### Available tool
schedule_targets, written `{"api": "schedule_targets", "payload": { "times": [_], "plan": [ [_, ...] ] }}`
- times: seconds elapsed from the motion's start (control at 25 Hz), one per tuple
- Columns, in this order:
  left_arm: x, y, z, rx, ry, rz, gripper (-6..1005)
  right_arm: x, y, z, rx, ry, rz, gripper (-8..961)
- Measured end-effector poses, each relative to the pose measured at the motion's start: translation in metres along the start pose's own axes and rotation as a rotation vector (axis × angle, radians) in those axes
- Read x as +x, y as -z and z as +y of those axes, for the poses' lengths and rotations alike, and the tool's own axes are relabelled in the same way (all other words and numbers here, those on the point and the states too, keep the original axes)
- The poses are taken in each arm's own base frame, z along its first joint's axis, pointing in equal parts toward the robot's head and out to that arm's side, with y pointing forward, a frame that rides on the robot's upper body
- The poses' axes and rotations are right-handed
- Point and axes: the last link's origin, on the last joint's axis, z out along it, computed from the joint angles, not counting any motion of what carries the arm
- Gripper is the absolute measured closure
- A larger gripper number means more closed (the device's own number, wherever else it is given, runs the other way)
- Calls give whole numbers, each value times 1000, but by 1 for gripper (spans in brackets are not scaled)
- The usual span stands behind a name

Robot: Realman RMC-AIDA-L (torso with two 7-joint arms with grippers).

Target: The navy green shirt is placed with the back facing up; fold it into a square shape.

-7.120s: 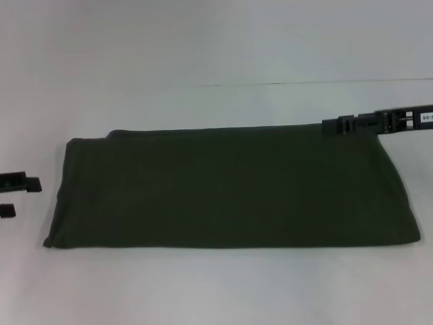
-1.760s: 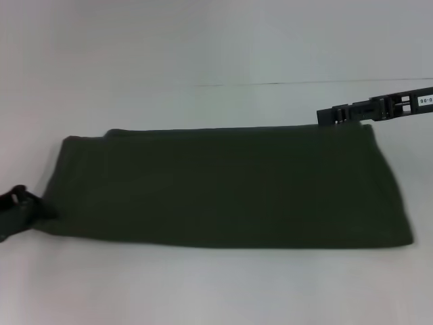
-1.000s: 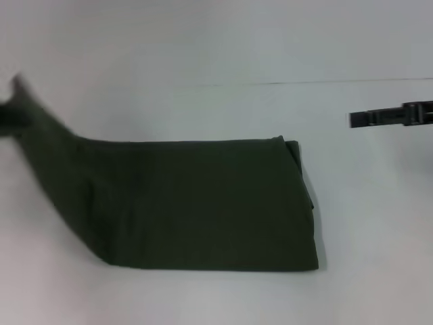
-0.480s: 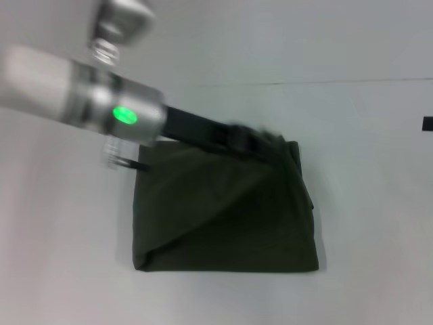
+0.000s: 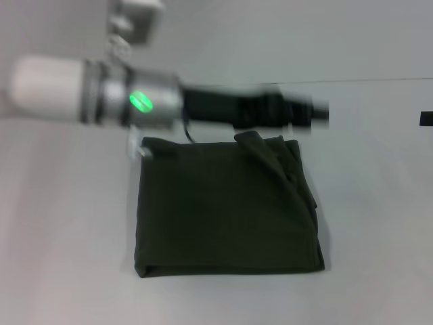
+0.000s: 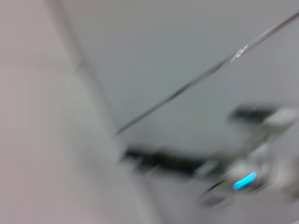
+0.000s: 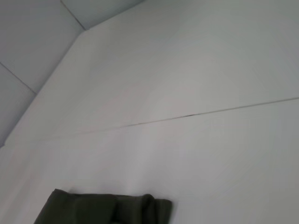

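head: high, looking down at table [image 5: 379,271] | right wrist: low (shares shirt [image 7: 107,209] edge)

Folded shirt [image 5: 226,206] lies flat mid-table as a squarish block; the white table [image 5: 67,257] is open to its left, right and along the near edge, so low passage exists on those three sides. The left arm [image 5: 101,100] stretches across from the left just above the shirt's far edge, with the left gripper [image 5: 308,112] past the far-right corner, blocking approach to that edge from the far side and from above. The right gripper [image 5: 426,119] shows only as a tip at the right border, well apart from the shirt, leaving the right-hand table open.
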Motion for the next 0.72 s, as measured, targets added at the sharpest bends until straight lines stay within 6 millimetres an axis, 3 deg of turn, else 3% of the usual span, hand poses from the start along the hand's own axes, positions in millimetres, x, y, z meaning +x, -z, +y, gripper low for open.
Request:
{"api": "schedule_targets", "payload": {
  "times": [0.12,0.24,0.52,0.64,0.72],
  "plan": [
    [15,48,18,-162,-40,143,745,-3,-1,5,-23,-3,3,158],
    [3,89,7,-174,-134,280,655,-5,-6,13,-58,-28,14,158],
    [-45,112,-38,6,-281,442,345,-5,-37,53,-230,4,62,157],
    [-49,111,-40,17,-290,437,226,-9,-56,73,-286,57,100,157],
    [-52,109,-40,21,-320,402,65,-15,-74,89,-307,79,153,157]
  ]
}}
